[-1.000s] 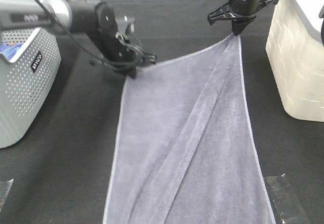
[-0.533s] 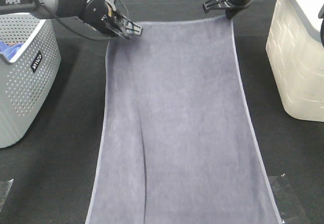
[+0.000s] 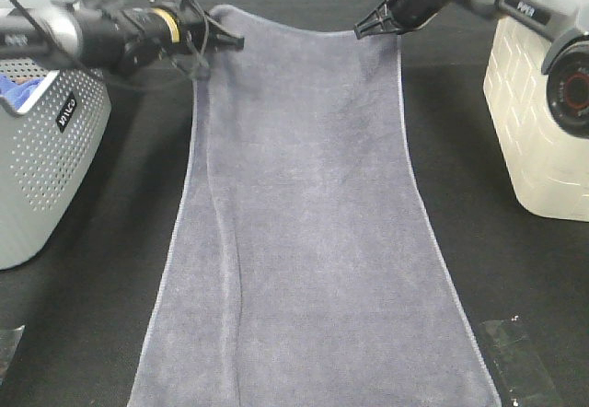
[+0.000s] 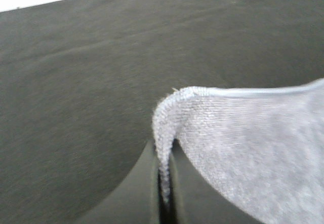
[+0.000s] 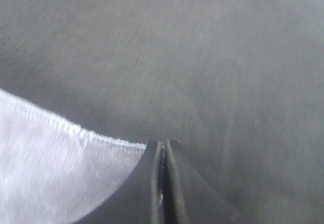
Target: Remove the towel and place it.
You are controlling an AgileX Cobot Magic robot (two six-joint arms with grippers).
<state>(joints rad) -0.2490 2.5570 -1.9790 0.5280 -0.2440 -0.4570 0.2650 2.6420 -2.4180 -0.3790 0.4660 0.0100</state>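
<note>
Towel (image 3: 304, 232) spread lengthwise on black table cloth (image 3: 83, 315), running from far edge of the scene to beyond near edge of the exterior view. Grey perforated basket (image 3: 46, 158) to one side, cream bin (image 3: 543, 122) to the other, both apart from the fabric.

Left gripper (image 3: 221, 40) clamped on far left corner; left wrist view confirms jaws together with hem pinched between them. Right gripper (image 3: 382, 22) closed at far right corner; right wrist view shows jaws pressed together with stitched hem running into them, so corner judged held. Far edge stretched between both grips with slight bow.

Handling assessment: soft, limp microfibre, light, no stiffness; shallow lengthwise crease visible left of centre. Likely to sag, fold or drag wherever unsupported. Pile probably gives good friction, slip unlikely. Not fragile.

Grip points: corners at hem, as at present, judged correct; stitched edge thicker and firmer than the field. Matched travel of both arms advisable to avoid bunching.
</note>
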